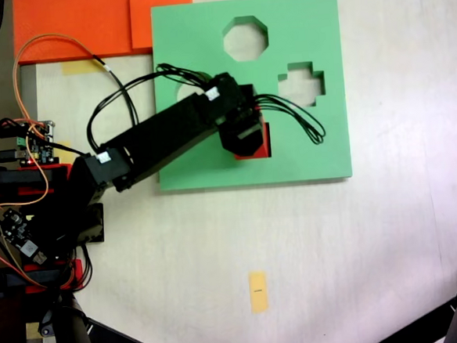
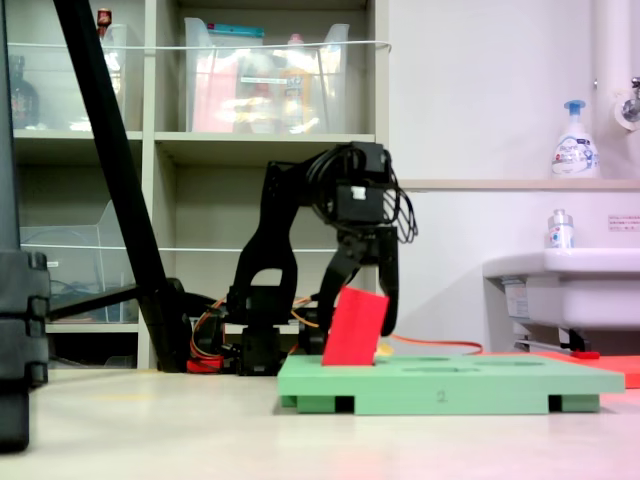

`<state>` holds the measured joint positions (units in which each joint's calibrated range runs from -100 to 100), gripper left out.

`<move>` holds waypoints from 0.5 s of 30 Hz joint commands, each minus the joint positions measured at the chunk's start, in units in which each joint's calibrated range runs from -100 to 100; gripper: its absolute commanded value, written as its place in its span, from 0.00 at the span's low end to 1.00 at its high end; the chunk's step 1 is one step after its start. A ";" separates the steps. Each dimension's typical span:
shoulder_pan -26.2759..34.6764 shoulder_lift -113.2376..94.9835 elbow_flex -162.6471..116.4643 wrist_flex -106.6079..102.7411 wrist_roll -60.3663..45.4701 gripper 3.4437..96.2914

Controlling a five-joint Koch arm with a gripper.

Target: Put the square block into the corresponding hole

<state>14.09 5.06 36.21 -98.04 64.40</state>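
Tool, first exterior view: the tool (image 1: pixel 246 139) sits at the frame's centre over the green board (image 1: pixel 305 150), pointing down; the arm's black body hides its jaws, so the grip cannot be told from here.
Block, first exterior view: only a thin red edge of the square block (image 1: pixel 263 141) shows at the right and lower side of the tool.
Hole, first exterior view: the corresponding hole is covered by tool and block; I judge it lies just beneath them. The octagonal cutout (image 1: pixel 245 38) and cross-shaped cutout (image 1: pixel 301 85) lie open toward the upper right.
Other, first exterior view: a yellow tape strip (image 1: pixel 258 292) lies on the desk (image 1: pixel 391 246), low in the frame and well apart from the board.
Tool, second exterior view: the tool (image 2: pixel 362 290) is at mid-frame, its jaws narrowed onto the block's upper part, one finger on each side.
Block, second exterior view: the square block (image 2: pixel 354 328) is tilted, top leaning to the second exterior view's right, its lower end at the board (image 2: pixel 450 385) top or just into it; not seated flat.
Handling: it looks like light foam, soft enough to dent, probably not slippery. Hold opposite flat faces near the top, gently, leaving the lower half free to enter.
What each view adds: the first exterior view gives the position over the board; the second exterior view gives the tilt, the height and the grip.
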 commanded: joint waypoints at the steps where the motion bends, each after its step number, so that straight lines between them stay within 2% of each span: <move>1: 0.29 -2.41 0.38 -1.96 0.49 0.12; 11: -0.10 5.83 0.48 -1.96 0.10 0.12; 15: -0.88 9.18 0.48 -1.96 -0.63 0.16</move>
<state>13.80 13.41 36.70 -97.94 64.20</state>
